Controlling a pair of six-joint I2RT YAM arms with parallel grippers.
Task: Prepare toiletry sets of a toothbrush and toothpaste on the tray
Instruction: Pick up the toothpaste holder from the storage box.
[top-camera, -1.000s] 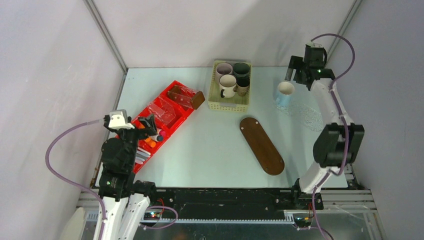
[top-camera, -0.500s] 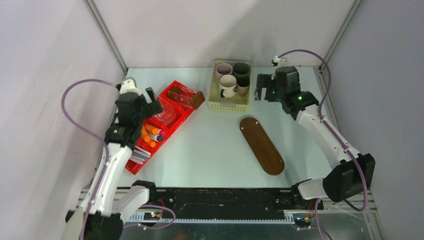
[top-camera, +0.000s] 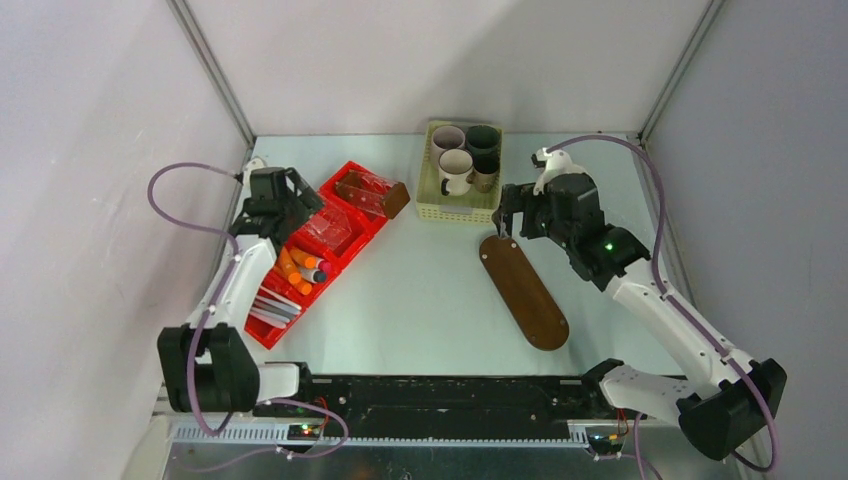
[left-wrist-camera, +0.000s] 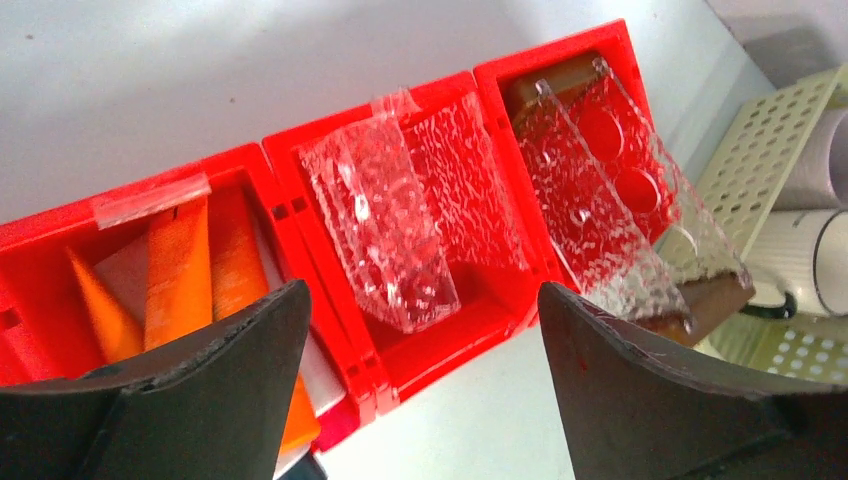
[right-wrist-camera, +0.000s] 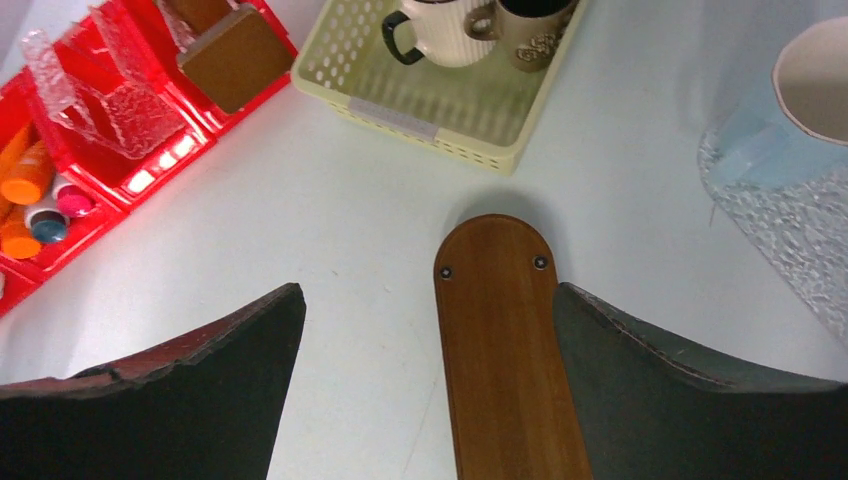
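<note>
While the right claw (right-wrist-camera: 425, 290) is held wide open above the far end of the tray (right-wrist-camera: 505, 350), the left claw (left-wrist-camera: 422, 288), equally wide, is held over the red bin (left-wrist-camera: 290, 215) of toothpaste tubes (left-wrist-camera: 175, 270), well left of it.

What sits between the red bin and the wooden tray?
Nothing: only bare table separates the red bin from the tray. The top external and right wrist views both show it.
</note>
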